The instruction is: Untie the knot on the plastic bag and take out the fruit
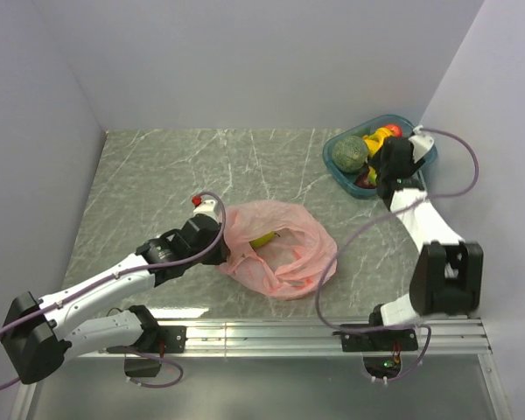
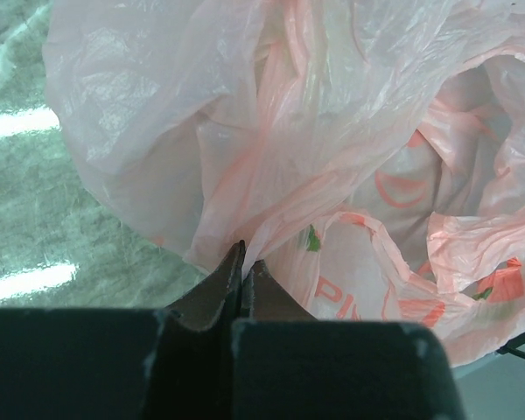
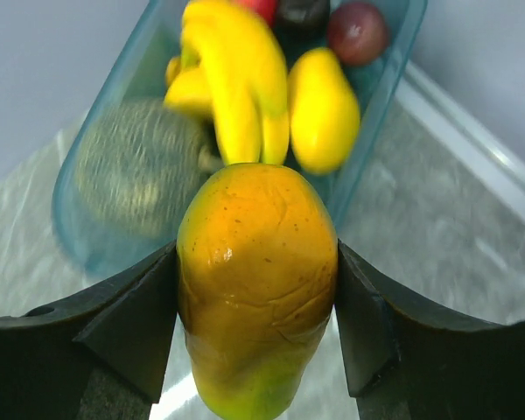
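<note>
Left claw (image 2: 242,267) pinched shut on plastic bag (image 2: 245,114), frame centre. Right claw (image 3: 256,297) clamps orange-yellow fruit (image 3: 256,236) over teal tray (image 3: 105,114), upper right of top view.

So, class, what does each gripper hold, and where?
Right gripper clamps an orange fruit across its middle; left gripper pinches the plastic bag at its edge.
</note>
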{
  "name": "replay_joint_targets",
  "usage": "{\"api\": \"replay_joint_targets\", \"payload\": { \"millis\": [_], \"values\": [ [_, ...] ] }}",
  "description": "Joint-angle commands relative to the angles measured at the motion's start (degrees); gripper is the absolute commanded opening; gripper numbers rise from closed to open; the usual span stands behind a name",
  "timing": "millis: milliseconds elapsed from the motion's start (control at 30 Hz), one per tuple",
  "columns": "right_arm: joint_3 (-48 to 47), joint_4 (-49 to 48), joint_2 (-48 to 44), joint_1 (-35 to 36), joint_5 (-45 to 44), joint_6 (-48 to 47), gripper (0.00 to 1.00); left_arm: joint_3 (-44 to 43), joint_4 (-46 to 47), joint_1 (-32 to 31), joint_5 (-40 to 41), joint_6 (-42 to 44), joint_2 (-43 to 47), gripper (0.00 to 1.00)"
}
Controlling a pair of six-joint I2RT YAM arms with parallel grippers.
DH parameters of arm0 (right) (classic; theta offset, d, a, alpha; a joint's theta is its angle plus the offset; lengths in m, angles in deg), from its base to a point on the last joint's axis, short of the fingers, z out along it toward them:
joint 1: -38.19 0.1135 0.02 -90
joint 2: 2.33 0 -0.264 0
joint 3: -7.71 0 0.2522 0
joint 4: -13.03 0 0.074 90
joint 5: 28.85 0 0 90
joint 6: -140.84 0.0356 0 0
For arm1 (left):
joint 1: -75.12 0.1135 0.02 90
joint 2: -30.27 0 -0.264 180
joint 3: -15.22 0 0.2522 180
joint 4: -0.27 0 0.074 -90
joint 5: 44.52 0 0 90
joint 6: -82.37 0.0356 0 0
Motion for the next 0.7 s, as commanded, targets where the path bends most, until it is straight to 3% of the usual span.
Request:
{"api": "replay_joint_targets", "payload": {
  "millis": [0,33,100,133,200,233,333,433,667],
  "values": [
    [-9.41,-4.61,9.53,-3.48,4.06,-0.52,0.07,0.74,2.14,0.22,0.64,0.58,1.59,0.01],
    [-12.91,-4.70,11.75,-4.45,4.59,-1.22,0.13,0.92,2.32,0.22,0.47,0.32,1.68,0.01],
    [-16.53,-4.09,17.54,-4.98,4.60,-1.49,0.15,0.92,2.58,0.22,0.29,0.22,1.41,0.00],
    [-19.51,-3.91,19.23,-5.34,5.03,-2.19,0.31,0.83,2.50,0.31,0.20,0.14,0.98,0.00],
    [-21.64,-3.47,22.04,-5.43,5.04,-2.98,0.51,0.74,2.23,0.31,0.64,0.22,0.62,0.00],
    [-22.87,-3.29,22.40,-5.43,5.04,-3.51,0.66,0.57,2.06,0.31,0.81,0.40,0.27,0.01],
    [-24.11,-1.63,22.50,-5.43,5.91,-3.86,0.83,0.39,1.44,0.31,1.51,0.75,0.18,0.01],
    [-22.45,-2.50,20.30,-5.34,9.07,-5.01,0.93,0.30,1.26,0.31,1.35,1.01,0.18,0.01],
    [-21.39,1.96,15.12,-3.68,13.30,-8.00,0.97,0.74,1.44,0.31,1.25,0.31,1.94,0.01]
  ]
}}
